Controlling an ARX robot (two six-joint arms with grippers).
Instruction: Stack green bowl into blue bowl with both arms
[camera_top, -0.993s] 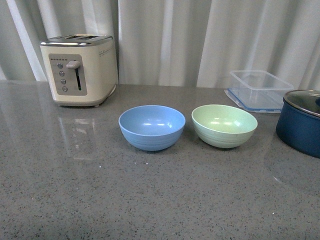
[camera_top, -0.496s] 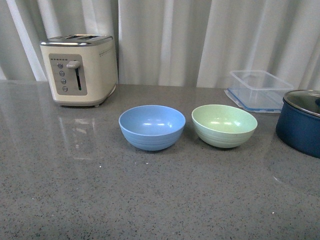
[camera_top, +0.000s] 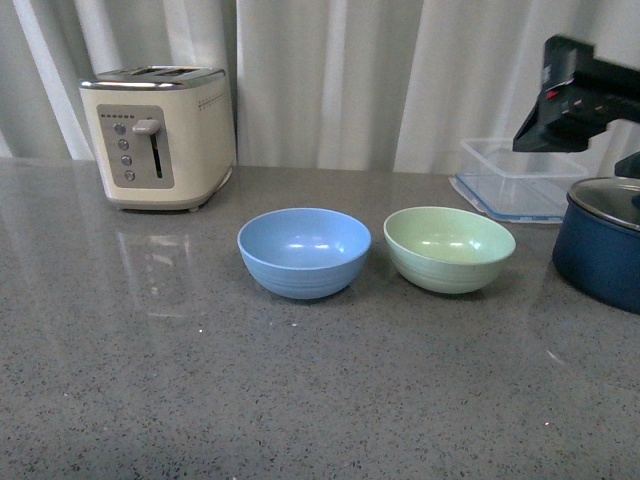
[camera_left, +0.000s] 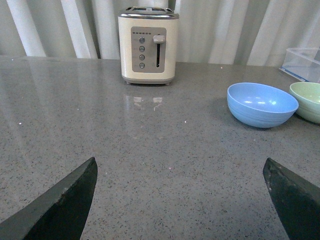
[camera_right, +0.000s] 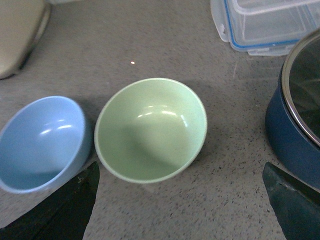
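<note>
Right fingers (camera_right: 292, 200) spread wide above green bowl (camera_right: 150, 130); left fingers (camera_left: 60, 202) spread too, nothing held. Green bowl seated upright on surface (camera_top: 300, 400), just beside blue bowl (camera_top: 304, 253), not touching. Light, stiff, slick plastic judged; thin rim to be pinched.

The pale green bowl (camera_top: 450, 250) was placed upright and empty on the grey countertop (camera_top: 200, 400). The light blue bowl (camera_top: 304, 253), equally upright and empty, was set just beside it on the left, with a narrow gap between them.
</note>
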